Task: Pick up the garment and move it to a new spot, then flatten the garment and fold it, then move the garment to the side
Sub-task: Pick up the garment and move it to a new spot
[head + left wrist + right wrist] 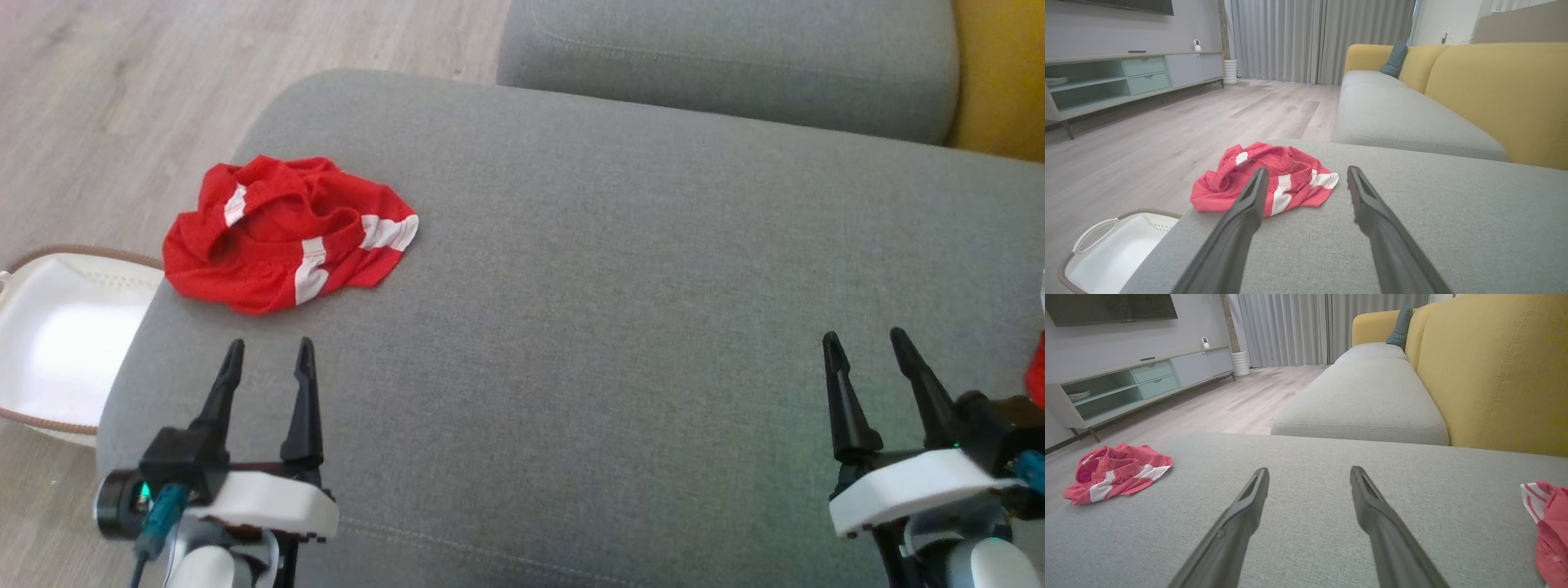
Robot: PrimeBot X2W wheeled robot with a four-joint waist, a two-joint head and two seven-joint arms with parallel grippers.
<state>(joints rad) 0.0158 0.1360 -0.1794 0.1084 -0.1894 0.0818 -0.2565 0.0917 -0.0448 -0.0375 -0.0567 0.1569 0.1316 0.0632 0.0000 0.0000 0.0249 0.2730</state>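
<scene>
1. Head view: left gripper [271, 343] near-left, fingers spread, empty, over grey cushion [612, 278].
2. Near-right: right gripper [864, 333], also spread & empty.
3. Crumpled red garment [277, 237] w/ white stripes just beyond left gripper, at cushion's left edge.
4. White basket [57, 327] on floor, left.
</scene>
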